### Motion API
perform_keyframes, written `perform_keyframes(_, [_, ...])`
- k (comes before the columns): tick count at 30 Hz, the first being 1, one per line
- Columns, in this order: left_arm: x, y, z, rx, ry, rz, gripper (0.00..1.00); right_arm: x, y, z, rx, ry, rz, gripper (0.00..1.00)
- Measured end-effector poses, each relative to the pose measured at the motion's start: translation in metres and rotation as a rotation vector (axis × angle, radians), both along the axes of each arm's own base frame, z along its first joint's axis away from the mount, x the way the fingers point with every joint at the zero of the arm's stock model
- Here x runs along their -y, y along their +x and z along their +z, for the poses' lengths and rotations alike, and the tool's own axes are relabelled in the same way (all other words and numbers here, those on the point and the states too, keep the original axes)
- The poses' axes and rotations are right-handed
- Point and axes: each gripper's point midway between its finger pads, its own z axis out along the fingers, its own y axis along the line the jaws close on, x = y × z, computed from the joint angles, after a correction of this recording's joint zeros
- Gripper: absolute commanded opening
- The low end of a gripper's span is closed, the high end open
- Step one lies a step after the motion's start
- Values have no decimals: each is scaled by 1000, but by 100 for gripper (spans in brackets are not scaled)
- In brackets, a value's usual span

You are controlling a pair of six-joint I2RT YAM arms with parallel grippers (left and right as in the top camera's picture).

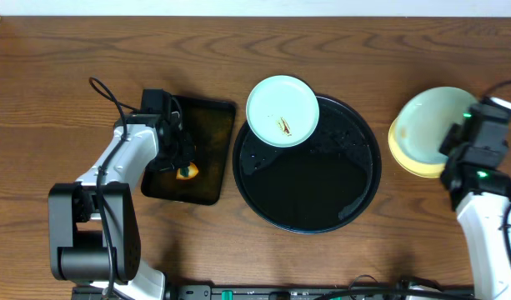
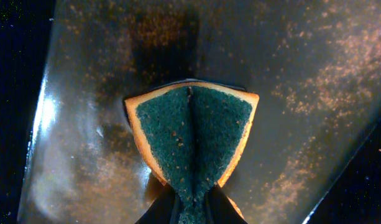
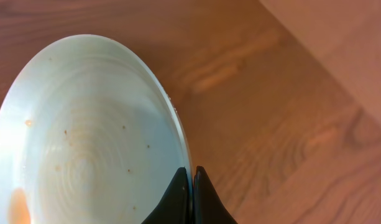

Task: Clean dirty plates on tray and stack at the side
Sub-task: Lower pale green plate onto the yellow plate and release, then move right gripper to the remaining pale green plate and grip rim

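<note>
The left gripper [image 2: 191,208] is squeezing a folded sponge [image 2: 193,134], its coarse green scrub face creased and edged with orange foam, over the speckled, glossy rectangular tray [image 1: 209,125]. The right gripper [image 3: 191,186], fingers nearly together, is pinching the thin rim of a glossy mint plate [image 3: 91,143] held in the air over the yellow plate [image 1: 403,158] beside the round black tray [image 1: 322,192], where a brown-smeared mint plate [image 1: 282,110] is sitting on the far-left rim.
</note>
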Motion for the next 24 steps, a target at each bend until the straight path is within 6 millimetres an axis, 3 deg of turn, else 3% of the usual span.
perform_keyframes(6, [0, -2, 0, -7, 0, 0, 10, 18, 1, -33, -11, 129, -55, 1])
perform_keyframes(8, [0, -3, 0, -11, 1, 0, 11, 18, 4, -42, -16, 157, -56, 8])
perform_keyframes(10, [0, -4, 0, -14, 0, 0, 11, 15, 10, -49, -10, 188, -41, 21])
perform_keyframes(13, [0, -4, 0, -15, 1, 0, 11, 9, 17, -50, 11, 222, -16, 27])
perform_keyframes(15, [0, -4, 0, -15, 1, 0, 10, 3, 23, -48, 35, 247, 20, 25])
perform_keyframes(19, [0, -4, 0, -15, 1, 0, 10, -25, 37, -47, 70, 346, 146, 24])
perform_keyframes(24, [0, -4, 0, -15, 1, 0, 10, -96, 54, -38, 67, 502, 406, 25])
